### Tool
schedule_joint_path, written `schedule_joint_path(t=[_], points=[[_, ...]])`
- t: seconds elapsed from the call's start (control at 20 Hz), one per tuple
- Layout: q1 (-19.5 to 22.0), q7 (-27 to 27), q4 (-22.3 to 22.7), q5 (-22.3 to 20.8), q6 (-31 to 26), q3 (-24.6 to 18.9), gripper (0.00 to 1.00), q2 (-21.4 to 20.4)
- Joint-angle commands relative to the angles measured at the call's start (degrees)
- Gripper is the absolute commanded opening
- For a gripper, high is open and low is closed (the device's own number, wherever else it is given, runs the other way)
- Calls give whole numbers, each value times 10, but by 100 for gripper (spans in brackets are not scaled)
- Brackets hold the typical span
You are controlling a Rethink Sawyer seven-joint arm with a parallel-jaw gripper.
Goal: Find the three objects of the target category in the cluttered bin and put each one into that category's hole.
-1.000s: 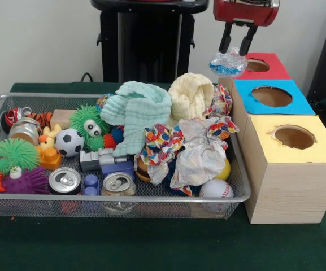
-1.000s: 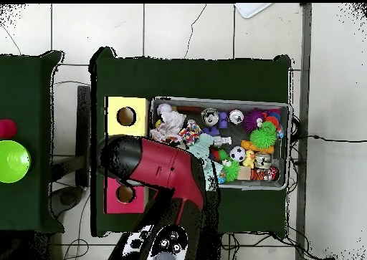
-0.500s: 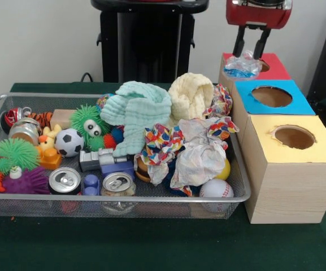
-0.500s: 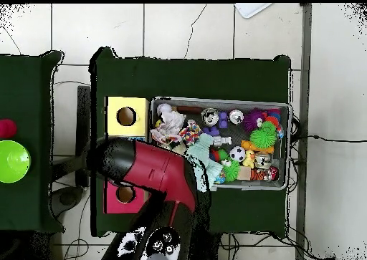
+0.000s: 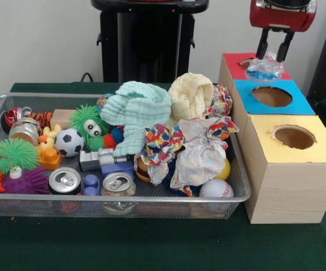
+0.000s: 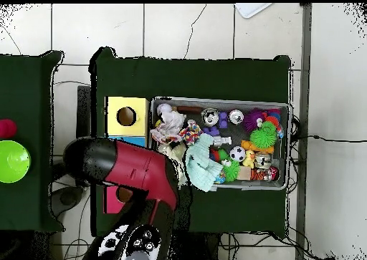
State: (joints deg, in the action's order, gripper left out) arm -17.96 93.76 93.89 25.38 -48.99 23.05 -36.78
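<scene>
My gripper [image 5: 273, 56] hangs at the top right of the front view, shut on a crushed clear plastic bottle with a blue label [image 5: 264, 69]. The bottle hangs over the back of the row of boxes, where the red-topped box [image 5: 236, 61] meets the blue-topped box [image 5: 298, 103]. The blue box's hole [image 5: 272, 96] lies just in front of it. The wire mesh bin [image 5: 151, 199] is full of toys and cloths, and no other bottle shows in it. In the overhead view my arm [image 6: 129, 167] hides the gripper, the bottle and most of the red and blue boxes.
A yellow-topped box [image 5: 321, 151] with a hole [image 5: 294, 136] stands nearest the camera. The bin holds two silver cans [image 5: 64, 180], a mint cloth [image 5: 137, 110], a cream cloth [image 5: 191, 96], crumpled patterned cloths [image 5: 196, 149], balls and spiky toys. A green bowl [image 6: 13, 161] sits on a side table.
My gripper has carried the bottle to the right in the front view, from beside the bin's far corner to over the red and blue boxes. The bin's contents have not moved.
</scene>
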Motion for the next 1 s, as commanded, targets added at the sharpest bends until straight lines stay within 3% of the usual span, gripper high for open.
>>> schedule_joint_path(t=[0.05, 1.0], points=[[3, 170, -9, 28, -10, -57, 0, 27], [21, 149, -1, 17, 39, -70, 0, 25]])
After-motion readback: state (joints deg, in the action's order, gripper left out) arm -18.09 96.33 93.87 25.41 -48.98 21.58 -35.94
